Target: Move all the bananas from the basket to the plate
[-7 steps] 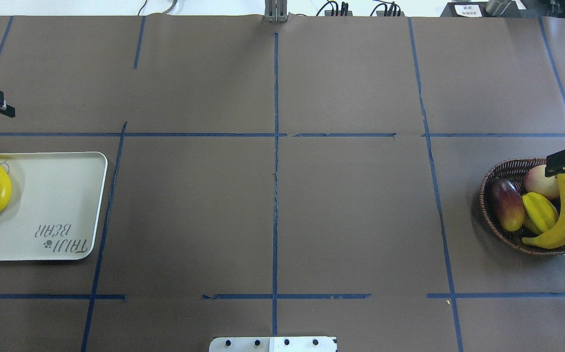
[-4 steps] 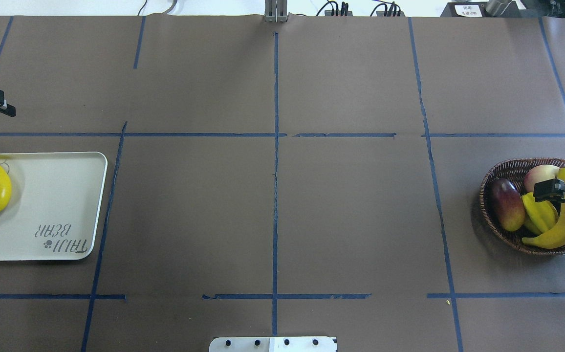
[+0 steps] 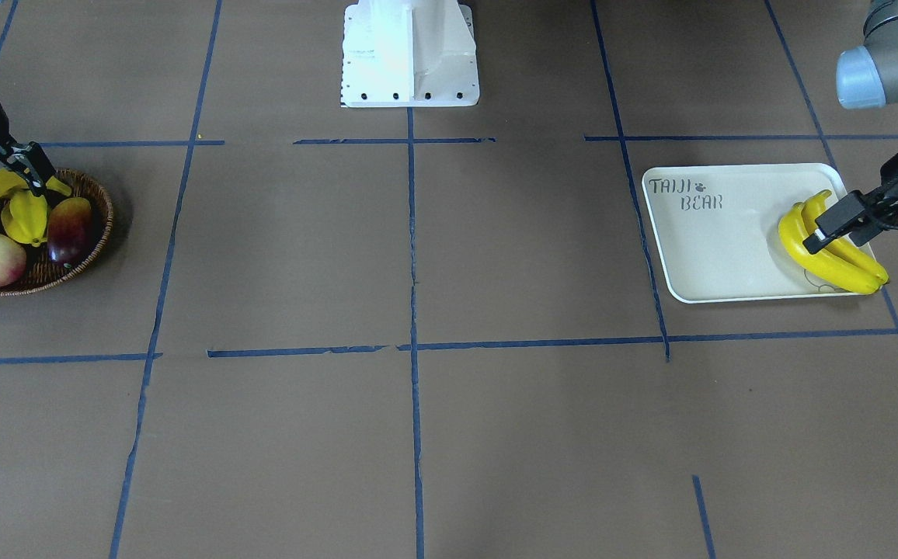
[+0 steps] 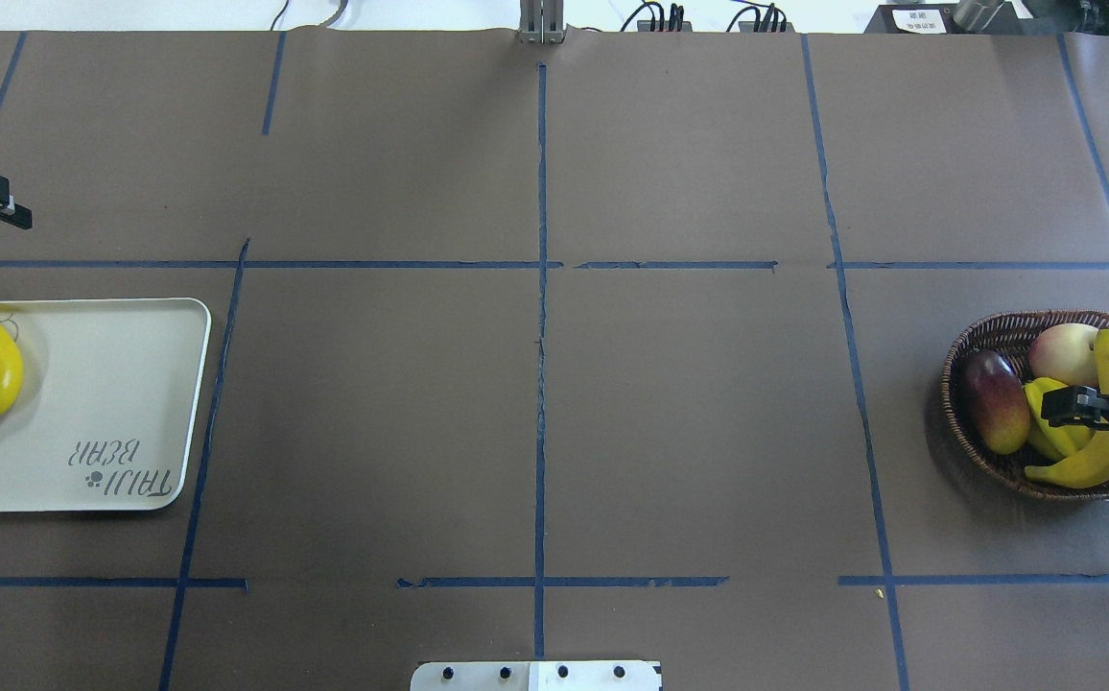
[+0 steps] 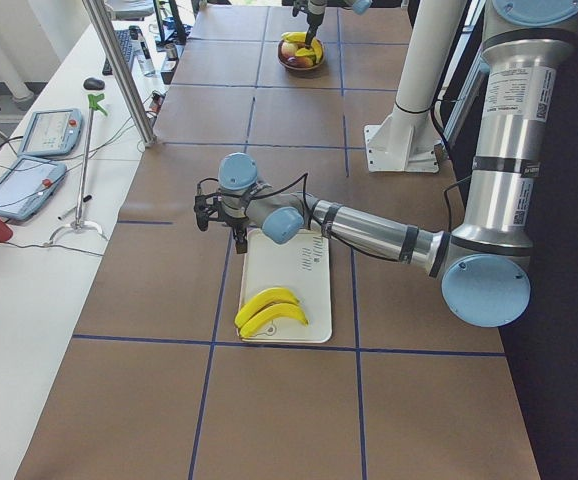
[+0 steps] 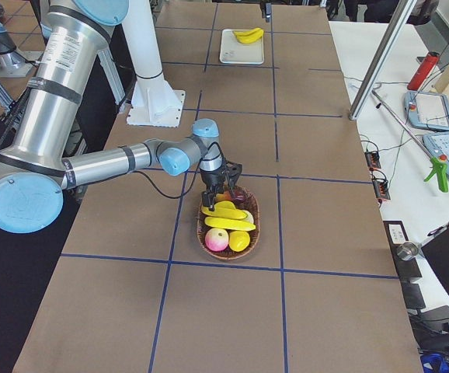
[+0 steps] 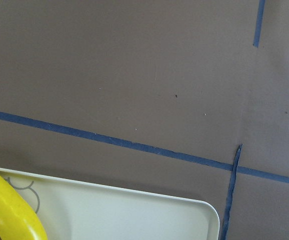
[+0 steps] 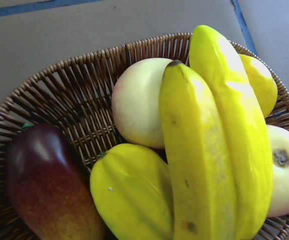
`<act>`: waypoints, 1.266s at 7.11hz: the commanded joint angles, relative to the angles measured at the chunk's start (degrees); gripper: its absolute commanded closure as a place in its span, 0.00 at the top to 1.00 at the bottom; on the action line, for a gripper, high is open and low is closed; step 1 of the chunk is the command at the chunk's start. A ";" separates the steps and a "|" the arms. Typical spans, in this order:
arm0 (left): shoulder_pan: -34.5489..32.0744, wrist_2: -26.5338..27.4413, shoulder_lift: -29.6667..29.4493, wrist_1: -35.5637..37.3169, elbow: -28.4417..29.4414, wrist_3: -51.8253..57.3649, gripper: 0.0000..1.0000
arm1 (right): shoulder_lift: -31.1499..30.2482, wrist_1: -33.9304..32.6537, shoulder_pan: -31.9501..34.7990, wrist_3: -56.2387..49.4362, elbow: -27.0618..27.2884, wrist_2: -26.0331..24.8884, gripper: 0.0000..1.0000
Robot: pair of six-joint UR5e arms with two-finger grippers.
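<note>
the right pincer (image 3: 8, 172) hangs with jaws spread just over two bananas (image 8: 209, 150) in the basket (image 8: 59, 95). they lie side by side, propped on the other fruit, so the upper one looks free to clamp. the starfruit (image 8: 129, 195) crowds one side of it. the left pincer (image 3: 826, 229) is spread. it hovers over two bananas (image 3: 833, 260) on the plate (image 3: 713, 248), whose half beyond it is bare. open desk (image 4: 689, 432) lies between.

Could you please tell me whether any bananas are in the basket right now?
Yes, in: two bananas lie side by side in the basket, partly over the starfruit.
</note>
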 commanded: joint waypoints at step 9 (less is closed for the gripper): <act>0.94 0.09 -0.32 -0.09 0.72 0.01 1.00 | -0.35 -4.42 -3.74 -0.06 -0.15 -4.77 0.81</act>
